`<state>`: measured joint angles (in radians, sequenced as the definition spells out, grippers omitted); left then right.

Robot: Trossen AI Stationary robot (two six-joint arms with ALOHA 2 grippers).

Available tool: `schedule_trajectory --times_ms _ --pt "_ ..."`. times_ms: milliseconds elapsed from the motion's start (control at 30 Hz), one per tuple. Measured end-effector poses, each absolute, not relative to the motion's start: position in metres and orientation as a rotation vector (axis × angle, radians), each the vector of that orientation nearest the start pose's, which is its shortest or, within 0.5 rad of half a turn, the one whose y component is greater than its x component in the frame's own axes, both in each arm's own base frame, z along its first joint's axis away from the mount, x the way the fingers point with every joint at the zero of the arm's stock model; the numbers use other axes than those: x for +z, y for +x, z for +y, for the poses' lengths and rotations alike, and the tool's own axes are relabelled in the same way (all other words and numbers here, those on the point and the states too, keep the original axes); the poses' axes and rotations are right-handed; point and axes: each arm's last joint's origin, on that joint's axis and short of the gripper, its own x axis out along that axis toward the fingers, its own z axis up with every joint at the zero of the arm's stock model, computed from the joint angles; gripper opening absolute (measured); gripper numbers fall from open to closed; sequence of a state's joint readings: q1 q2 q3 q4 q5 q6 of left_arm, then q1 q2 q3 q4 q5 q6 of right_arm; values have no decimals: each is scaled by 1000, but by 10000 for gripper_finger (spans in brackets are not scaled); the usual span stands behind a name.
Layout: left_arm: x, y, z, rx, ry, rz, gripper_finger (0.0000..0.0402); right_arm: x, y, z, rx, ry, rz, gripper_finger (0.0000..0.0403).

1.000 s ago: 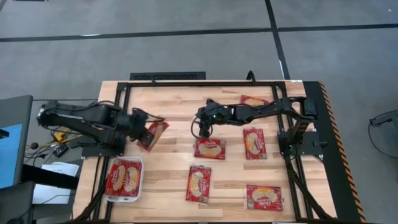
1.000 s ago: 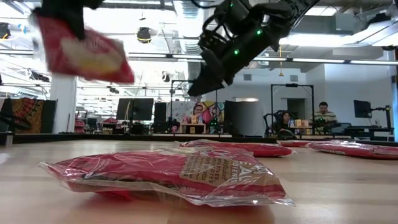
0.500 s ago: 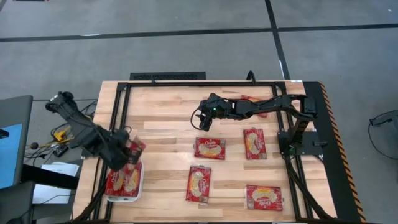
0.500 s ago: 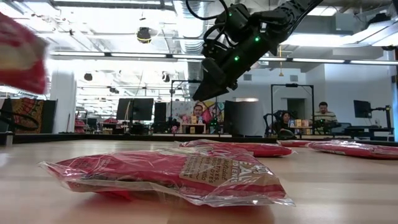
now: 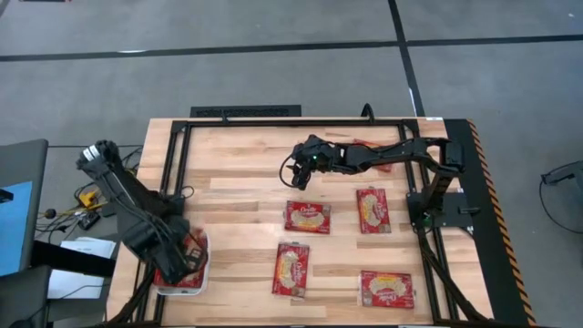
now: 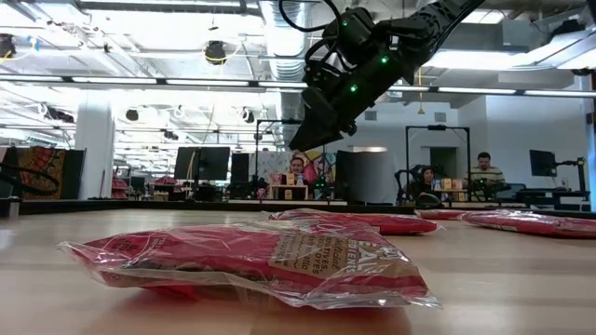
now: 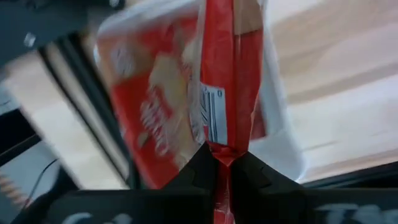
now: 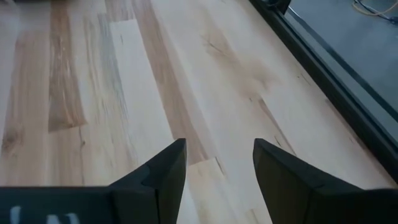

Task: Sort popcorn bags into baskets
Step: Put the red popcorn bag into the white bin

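My left gripper (image 5: pixel 186 259) hangs over the white tray (image 5: pixel 182 292) at the table's near left corner, shut on a red popcorn bag (image 7: pixel 227 74). Another red bag (image 7: pixel 155 106) lies flat in the tray (image 7: pixel 283 124) below it. My right gripper (image 5: pixel 296 173) is open (image 8: pixel 214 165) and hovers in the air (image 6: pixel 303 140) over bare wood near the table's middle. Several more red bags lie flat on the table, among them one (image 5: pixel 307 216) just nearside of the right gripper and one (image 5: pixel 291 268) nearer the front edge. My left gripper pinches the bag's sealed end edge (image 7: pixel 222 152) between its two fingers. The bag reaches away from the fingers toward the tray, seen edge-on with its flat faces to either side. Whether its far end touches the tray or the bag inside, I cannot tell.
Further bags lie at the right (image 5: pixel 372 209), the near right (image 5: pixel 386 288) and under the right arm by the far edge (image 5: pixel 369 144). A black frame (image 5: pixel 246 111) runs round the table. Bare wood lies between the tray and the middle bags.
My left gripper has carried its bag from the left middle of the table toward the near left corner and down over the tray, out of the low view. My right gripper has drifted slightly toward the far edge, staying open.
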<state>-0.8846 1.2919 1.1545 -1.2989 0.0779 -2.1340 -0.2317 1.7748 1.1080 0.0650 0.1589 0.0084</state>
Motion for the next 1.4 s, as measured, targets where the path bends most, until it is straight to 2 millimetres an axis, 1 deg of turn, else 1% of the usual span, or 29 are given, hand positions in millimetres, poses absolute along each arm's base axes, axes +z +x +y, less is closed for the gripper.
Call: schedule_trajectory --times_ms 100,200,567,733,800,900,1000,1233,1400 --pt "284 130 -173 866 -1081 1480 10 203 371 -92 -386 46 601 206" --pt "281 130 -176 874 -1070 1482 10 203 371 -92 -386 48 601 203" --pt "280 131 -173 915 -1046 1459 11 203 371 -92 -386 48 603 196" --pt "270 135 -179 995 -1019 1556 11 202 371 -92 -385 47 606 197" --pt "265 137 -184 1024 -1021 1607 11 202 371 -92 -385 47 606 198" --pt "261 139 -188 1038 -1040 1639 11 202 371 -92 -384 44 607 197" --pt "260 142 -190 1024 -1059 1622 11 202 371 -92 -383 41 607 194" --pt "258 148 -186 1051 -1053 1558 11 202 371 -92 -382 40 616 187" --pt "258 145 -182 1091 -1009 1553 11 202 371 -92 -381 37 619 189"
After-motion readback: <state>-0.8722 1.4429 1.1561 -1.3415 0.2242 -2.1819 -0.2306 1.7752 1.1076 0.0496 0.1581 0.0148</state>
